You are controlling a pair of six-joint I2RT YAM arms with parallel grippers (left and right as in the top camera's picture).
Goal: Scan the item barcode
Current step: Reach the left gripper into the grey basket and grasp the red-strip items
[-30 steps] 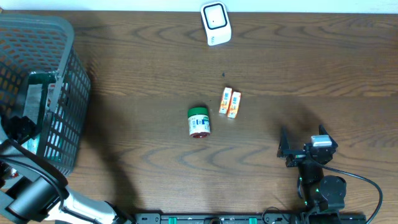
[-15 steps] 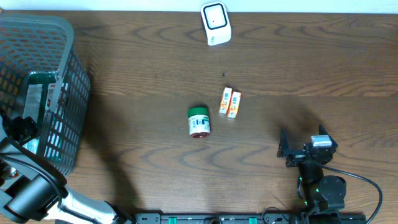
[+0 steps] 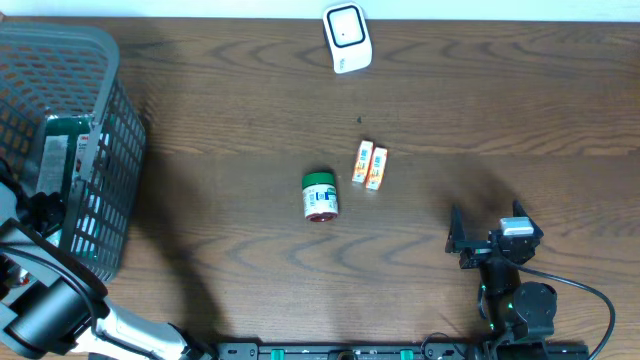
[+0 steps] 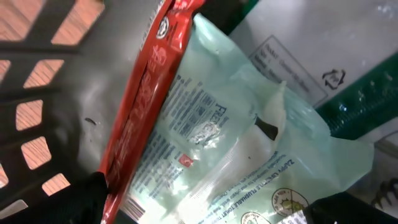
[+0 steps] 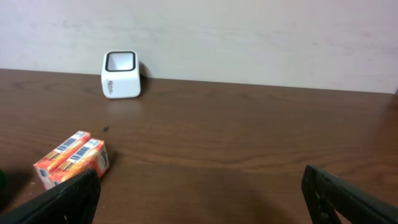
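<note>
— Surface, overhead view?
— Dark wood-grain table (image 3: pixel 500 110), one. White scanner (image 3: pixel 347 38) at the far edge, near centre. Green-lidded jar (image 3: pixel 320 196) on its side, mid-table. Two orange boxes (image 3: pixel 369 166), side by side and touching, just beside the jar on its right. Grey mesh basket (image 3: pixel 120 110) at the left edge. Left gripper (image 3: pixel 40 212) is down inside the basket. Right gripper (image 3: pixel 487 228) sits near the front edge, well apart from the goods.

— Left wrist view?
— Basket interior, mesh wall at left. Pale green packet (image 4: pixel 236 155), printed and crumpled, lying against a red packet (image 4: pixel 143 106). White carton (image 4: pixel 311 43) with a green band behind them. Dark fingertips (image 4: pixel 81 199) at each lower corner, spread wide, with the green packet between them and nothing clamped. Contact with the packet: cannot tell.

— Right wrist view?
— Plain pale wall (image 5: pixel 249 37) behind the table. Scanner upright close to the wall; orange boxes nearer, at left. Fingers (image 5: pixel 62 202) spread fully apart, empty, with bare wood between them.
</note>
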